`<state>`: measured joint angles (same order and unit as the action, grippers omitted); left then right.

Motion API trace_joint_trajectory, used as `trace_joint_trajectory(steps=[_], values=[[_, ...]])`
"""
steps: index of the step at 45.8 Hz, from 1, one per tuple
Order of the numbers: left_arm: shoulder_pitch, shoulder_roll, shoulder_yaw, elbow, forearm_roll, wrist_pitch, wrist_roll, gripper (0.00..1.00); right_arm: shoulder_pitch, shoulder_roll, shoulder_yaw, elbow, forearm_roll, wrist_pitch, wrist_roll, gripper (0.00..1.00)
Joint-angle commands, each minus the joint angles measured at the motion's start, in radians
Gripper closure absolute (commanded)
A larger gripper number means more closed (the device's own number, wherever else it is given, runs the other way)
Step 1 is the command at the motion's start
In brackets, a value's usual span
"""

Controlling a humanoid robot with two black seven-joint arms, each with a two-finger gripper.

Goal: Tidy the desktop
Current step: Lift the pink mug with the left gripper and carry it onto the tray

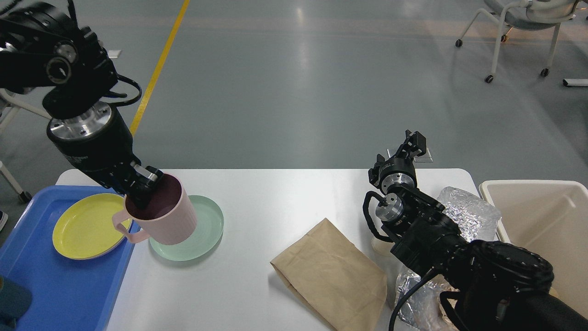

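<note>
The white desktop (275, 202) spans the lower view. My left gripper (143, 184) is shut on the rim of a pink mug (163, 217), which hangs tilted in the air over the left edge of a pale green plate (202, 230). A yellow plate (85, 225) lies in the blue tray (59, 285) at the left. A brown paper bag (333, 276) lies flat at centre right. Crumpled foil (473, 216) sits behind my right arm. My right gripper (413, 142) is raised over the table's far right edge, its fingers seen end-on and dark.
A beige bin (542, 216) stands off the table's right end. A dark teal object (11, 299) shows at the tray's lower left corner. Wheeled chairs (519, 27) stand on the grey floor beyond, with a yellow floor line (156, 78).
</note>
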<state>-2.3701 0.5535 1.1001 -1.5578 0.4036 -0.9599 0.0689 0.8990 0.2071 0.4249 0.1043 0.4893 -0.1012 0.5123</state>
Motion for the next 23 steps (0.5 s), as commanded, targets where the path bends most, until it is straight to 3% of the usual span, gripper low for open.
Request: trace_joint_trajectory(steps=[1,15,23], values=[[-0.070,0.026,0.007,-0.065,0.003,0.000,0.009,1.00,0.000,0.000,0.000,0.000,0.000,0.000,0.000,0.00],[-0.072,0.019,0.038,-0.088,0.012,0.000,0.031,1.00,0.000,0.000,0.000,0.000,0.000,0.000,0.000,0.00],[-0.002,0.002,0.124,-0.088,0.027,0.000,0.054,1.00,0.000,0.000,0.000,0.000,0.000,0.000,0.000,0.00]])
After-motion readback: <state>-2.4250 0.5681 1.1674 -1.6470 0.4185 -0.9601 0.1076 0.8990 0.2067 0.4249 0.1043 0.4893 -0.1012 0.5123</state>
